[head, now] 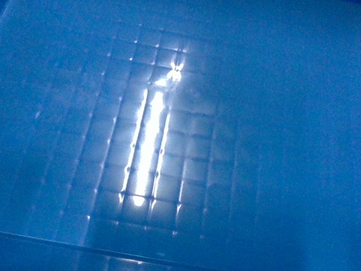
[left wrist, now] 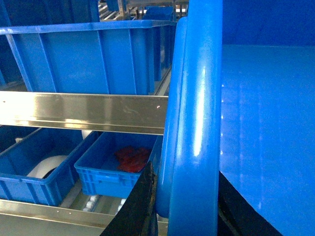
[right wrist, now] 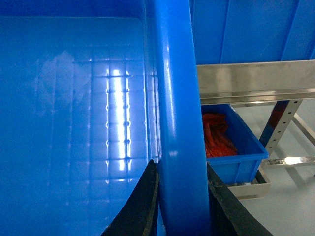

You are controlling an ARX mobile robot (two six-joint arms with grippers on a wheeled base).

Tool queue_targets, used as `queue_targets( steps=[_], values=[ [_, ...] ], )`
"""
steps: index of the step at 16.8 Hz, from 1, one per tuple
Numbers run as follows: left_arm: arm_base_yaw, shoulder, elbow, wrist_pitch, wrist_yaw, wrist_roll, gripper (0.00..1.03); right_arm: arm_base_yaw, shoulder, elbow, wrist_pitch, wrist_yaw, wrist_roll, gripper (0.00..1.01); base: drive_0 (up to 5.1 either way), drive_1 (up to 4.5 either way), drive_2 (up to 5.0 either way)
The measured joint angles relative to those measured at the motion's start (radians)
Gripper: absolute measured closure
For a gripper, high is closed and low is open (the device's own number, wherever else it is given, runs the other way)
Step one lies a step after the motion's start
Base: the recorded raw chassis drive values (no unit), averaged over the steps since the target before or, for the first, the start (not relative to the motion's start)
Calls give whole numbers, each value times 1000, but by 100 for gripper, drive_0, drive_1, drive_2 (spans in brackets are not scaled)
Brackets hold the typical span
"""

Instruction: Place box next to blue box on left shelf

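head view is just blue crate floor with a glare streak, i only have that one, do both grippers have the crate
Observer: Yes. The left gripper straddles one rim of the large bright-blue plastic crate, a black finger on each side.
Operator: and the right one
Observer: The right gripper clamps the opposite rim the same way.
Operator: any shelf in sight
Observer: In the left wrist view a steel shelf rail runs beside the crate, with another ribbed blue crate sitting on it.
Operator: whats under that rail
Observer: A smaller blue bin holding something red, and beside it a bin with a white roll.
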Motion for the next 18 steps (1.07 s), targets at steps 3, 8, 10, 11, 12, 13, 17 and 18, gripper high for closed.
queue_targets(
  steps=[3, 8, 10, 11, 12, 13, 17, 18],
  values=[
    [0, 0, 0, 0, 0, 0, 83, 0, 0, 0, 0, 0, 0, 84, 0, 0, 0],
    [0, 0, 0, 0, 0, 0, 83, 0, 0, 0, 0, 0, 0, 84, 0, 0, 0],
    [0, 0, 0, 2, 0, 0, 83, 0, 0, 0, 3, 1, 0, 84, 0, 0, 0],
    [0, 0, 0, 4, 0, 0, 83, 0, 0, 0, 5, 1, 0, 84, 0, 0, 0],
    [0, 0, 0, 6, 0, 0, 83, 0, 0, 0, 5, 2, 0, 84, 0, 0, 0],
    [0, 0, 0, 4, 1, 0, 83, 0, 0, 0, 3, 2, 0, 84, 0, 0, 0],
    [0, 0, 0, 0, 2, 0, 83, 0, 0, 0, 0, 2, 0, 84, 0, 0, 0],
    [0, 0, 0, 0, 1, 0, 83, 0, 0, 0, 0, 1, 0, 84, 0, 0, 0]
  ],
)
